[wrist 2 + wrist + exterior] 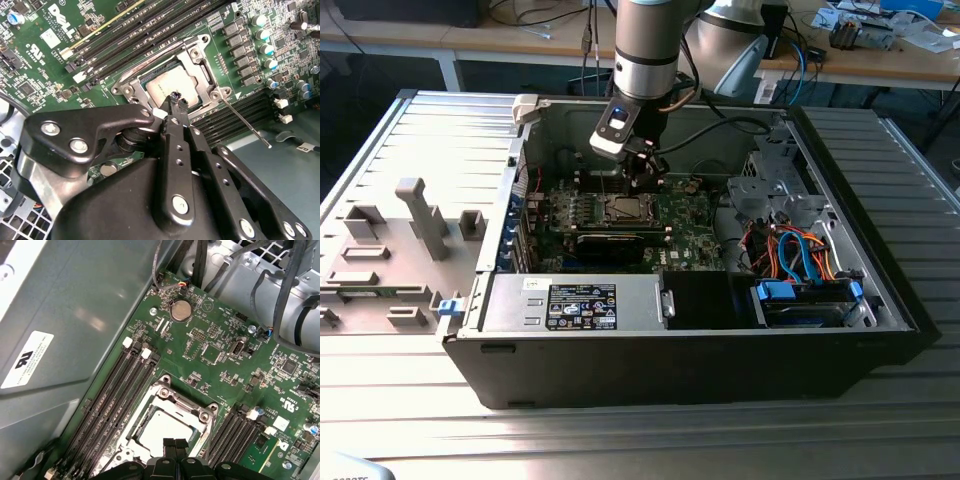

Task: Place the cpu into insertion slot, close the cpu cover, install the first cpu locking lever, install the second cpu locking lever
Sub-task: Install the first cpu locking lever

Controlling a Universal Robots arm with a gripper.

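Observation:
In the exterior view my gripper (642, 180) hangs low over the insertion slot (625, 208) in the middle of the green motherboard. The cpu (165, 82) lies flat in the slot, its silvery top showing through the cpu cover (196, 56), which lies down around it. In both wrist views the fingertips (170, 444) are pressed together, with nothing seen between them. They sit just above the cpu (162, 429). A thin metal locking lever (245, 124) juts out from one socket corner across the memory slots.
The motherboard (220, 347) sits deep in an open black computer case (880, 290). Long black memory slots (112, 400) flank the socket on both sides. The case's grey side wall (70, 325) rises close by. Orange and blue cables (800, 250) and a drive bay fill the exterior view's right.

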